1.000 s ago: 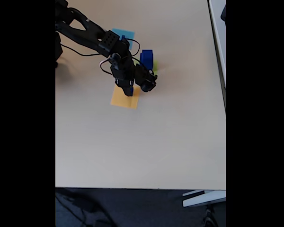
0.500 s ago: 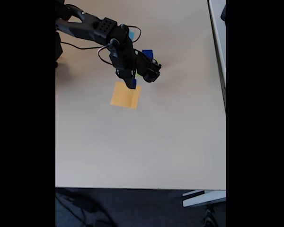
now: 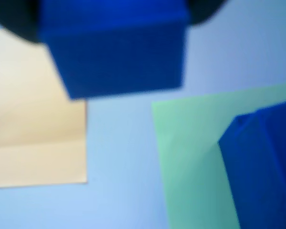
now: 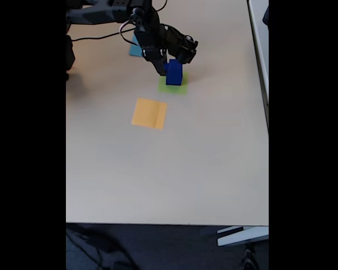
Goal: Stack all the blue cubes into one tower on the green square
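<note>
1. Beige tabletop [image 4: 174, 169] lies mostly bare in the fixed view, with wide open room toward its near edge.
2. We see the gripper [image 4: 168, 66] closed on a blue cube [image 3: 115, 45]; its fingers are blurred dark corners in the wrist view.
3. Another blue cube [image 4: 174, 74] sits on the green square [image 4: 173, 87], cut off at the wrist view's right edge.
4. We find the orange-yellow square [image 4: 149, 113] apart; a light-blue square [image 4: 136, 49] is half hidden behind the arm.
</note>
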